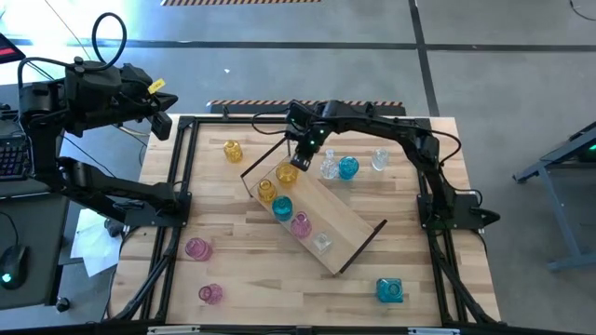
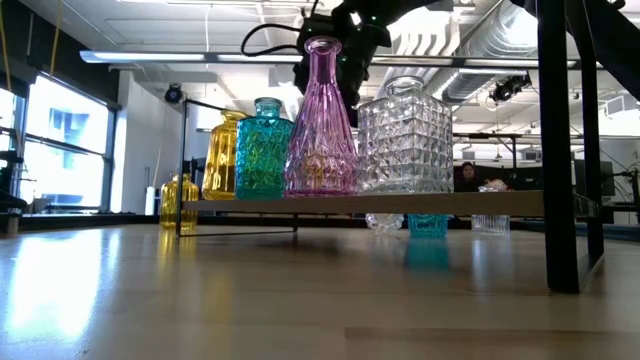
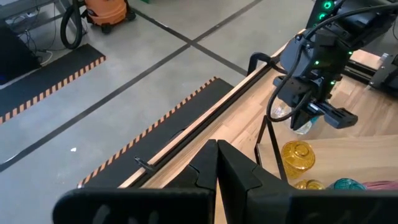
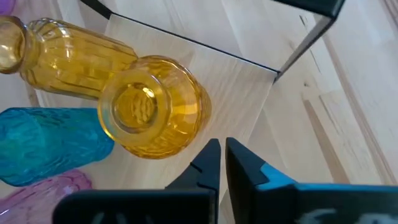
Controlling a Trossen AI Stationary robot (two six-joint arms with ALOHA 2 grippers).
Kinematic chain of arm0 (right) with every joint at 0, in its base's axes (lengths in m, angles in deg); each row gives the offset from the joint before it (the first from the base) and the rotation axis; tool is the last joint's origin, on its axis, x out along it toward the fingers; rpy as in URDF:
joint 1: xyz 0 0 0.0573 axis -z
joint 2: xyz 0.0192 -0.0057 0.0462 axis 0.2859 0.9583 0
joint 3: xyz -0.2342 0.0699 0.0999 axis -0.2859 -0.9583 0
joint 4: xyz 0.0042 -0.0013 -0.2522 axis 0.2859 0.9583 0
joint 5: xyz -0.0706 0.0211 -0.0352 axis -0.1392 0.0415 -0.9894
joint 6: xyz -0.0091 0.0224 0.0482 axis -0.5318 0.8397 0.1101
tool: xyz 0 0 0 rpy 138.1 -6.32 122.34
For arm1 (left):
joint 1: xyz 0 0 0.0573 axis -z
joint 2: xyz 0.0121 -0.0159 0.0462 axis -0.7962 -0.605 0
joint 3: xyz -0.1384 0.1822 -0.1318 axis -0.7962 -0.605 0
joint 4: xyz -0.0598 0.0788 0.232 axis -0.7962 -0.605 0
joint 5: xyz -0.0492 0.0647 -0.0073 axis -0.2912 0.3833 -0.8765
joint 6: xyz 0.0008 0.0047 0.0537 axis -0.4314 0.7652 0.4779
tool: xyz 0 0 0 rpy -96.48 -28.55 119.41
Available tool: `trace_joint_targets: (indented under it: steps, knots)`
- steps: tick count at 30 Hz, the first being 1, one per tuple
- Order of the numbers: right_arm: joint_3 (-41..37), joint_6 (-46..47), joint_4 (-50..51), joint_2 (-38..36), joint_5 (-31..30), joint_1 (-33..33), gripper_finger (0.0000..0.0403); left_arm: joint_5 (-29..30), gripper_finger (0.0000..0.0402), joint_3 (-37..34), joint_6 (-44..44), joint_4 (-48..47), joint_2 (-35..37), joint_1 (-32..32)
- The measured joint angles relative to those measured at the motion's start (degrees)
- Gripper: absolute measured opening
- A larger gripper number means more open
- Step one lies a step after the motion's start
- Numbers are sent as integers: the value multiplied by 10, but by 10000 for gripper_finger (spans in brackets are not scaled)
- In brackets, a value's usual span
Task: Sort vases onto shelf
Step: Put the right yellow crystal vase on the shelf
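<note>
Black fingers of the right gripper [image 4: 217, 163] are pressed together and empty, poised just beside a round amber vase [image 4: 155, 115] at the end of the shelf [image 1: 346, 223]. Amber, teal [image 1: 281, 207], pink [image 1: 300, 224] and clear [image 1: 322, 243] vases stand in a row along the shelf; others remain scattered on the table [image 1: 251, 279]. Off the table's left edge, the left gripper [image 3: 217, 168] is likewise closed.

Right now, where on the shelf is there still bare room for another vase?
The shelf's long strip beside the vase row is bare past the round amber vase, out to the black end loop. Crowded: the other edge, four vases from the other amber vase to the clear vase.
</note>
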State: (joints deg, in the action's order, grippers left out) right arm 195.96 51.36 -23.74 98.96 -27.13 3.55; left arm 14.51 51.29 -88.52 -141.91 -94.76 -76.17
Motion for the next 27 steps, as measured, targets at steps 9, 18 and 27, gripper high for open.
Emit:
trace_joint_targets:
  steps: [9, 18, 27]
  knots:
    - [0, 26, -14, 0, 2, -20, 0, 0, 0, 0, 9, 0, 0, 0]
    - [0, 50, -34, 5, 0, -27, 0, 0, 0, 0, 10, 0, 0, 0]
    - [0, 50, -35, 30, -5, -39, 0, -17, 0, 0, 10, 0, 0, 0]
